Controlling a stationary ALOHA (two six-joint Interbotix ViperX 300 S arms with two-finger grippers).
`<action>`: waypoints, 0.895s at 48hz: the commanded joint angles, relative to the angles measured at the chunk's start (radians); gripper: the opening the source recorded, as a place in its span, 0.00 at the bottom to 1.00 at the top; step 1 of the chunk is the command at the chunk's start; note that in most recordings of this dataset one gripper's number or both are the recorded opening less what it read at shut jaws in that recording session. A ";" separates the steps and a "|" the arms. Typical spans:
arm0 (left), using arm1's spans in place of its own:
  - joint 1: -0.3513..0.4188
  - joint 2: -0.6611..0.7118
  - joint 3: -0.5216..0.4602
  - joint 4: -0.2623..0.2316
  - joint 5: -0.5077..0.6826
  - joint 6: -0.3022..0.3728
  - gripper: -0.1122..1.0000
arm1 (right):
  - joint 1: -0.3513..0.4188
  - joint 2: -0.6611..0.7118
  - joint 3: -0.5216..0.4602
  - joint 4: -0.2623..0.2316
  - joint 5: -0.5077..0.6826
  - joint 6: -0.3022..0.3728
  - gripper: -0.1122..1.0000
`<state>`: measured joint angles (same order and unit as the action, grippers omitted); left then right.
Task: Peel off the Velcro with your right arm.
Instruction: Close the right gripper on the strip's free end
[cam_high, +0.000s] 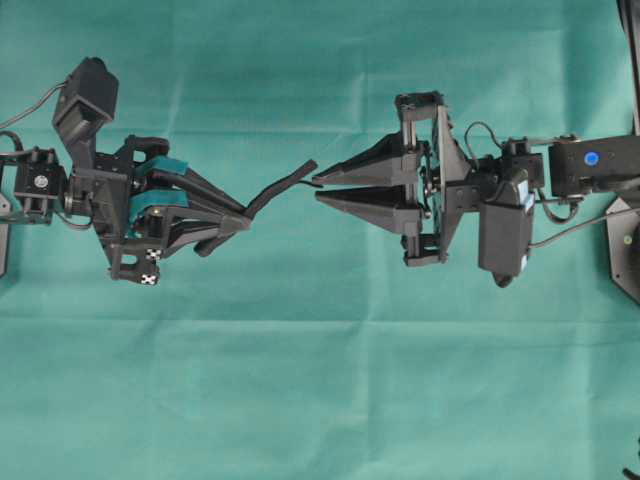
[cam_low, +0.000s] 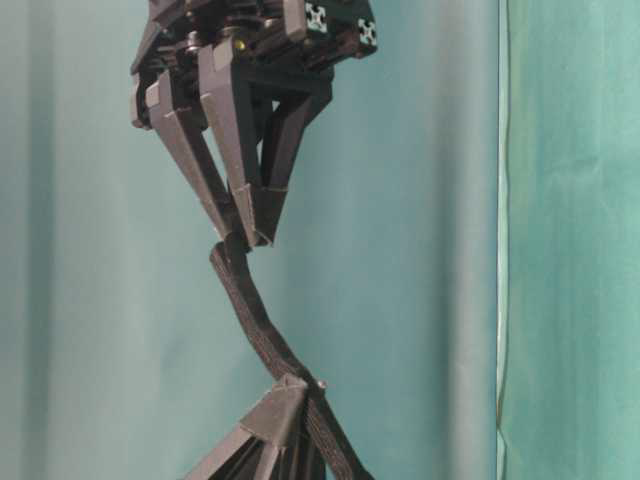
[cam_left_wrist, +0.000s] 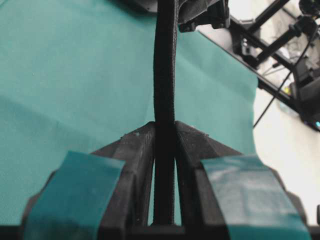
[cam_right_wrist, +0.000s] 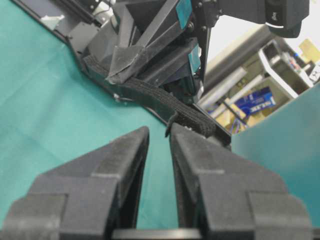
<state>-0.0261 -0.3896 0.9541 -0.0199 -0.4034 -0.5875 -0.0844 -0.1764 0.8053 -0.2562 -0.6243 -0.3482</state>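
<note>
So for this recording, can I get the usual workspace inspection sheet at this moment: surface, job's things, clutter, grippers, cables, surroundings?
Surface: teal cloth, creased, covers the table.
Job's things: Velcro, a black strip held above the cloth between the two grippers, bent along its length.
Clutter: nothing seen on the cloth.
Grippers: left gripper, teal-taped, shut on the Velcro; right gripper nearly closed at the strip's free end, a slit between its fingers, grip not confirmed.
Cables: black leads on both arms; one loops off the right arm.
Surroundings: shelving and a blue box beyond the table edge, blurred.
</note>
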 joint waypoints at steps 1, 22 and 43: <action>0.003 -0.006 -0.009 -0.002 -0.009 0.002 0.19 | -0.002 -0.009 -0.023 0.002 -0.008 0.002 0.07; 0.003 -0.005 0.000 -0.002 -0.009 0.002 0.19 | -0.002 -0.014 -0.025 0.003 -0.008 0.002 0.07; 0.003 -0.006 -0.005 -0.002 -0.009 0.003 0.19 | -0.002 -0.008 -0.023 0.003 -0.005 0.002 0.07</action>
<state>-0.0261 -0.3896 0.9649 -0.0199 -0.4034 -0.5860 -0.0859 -0.1764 0.8038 -0.2562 -0.6243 -0.3497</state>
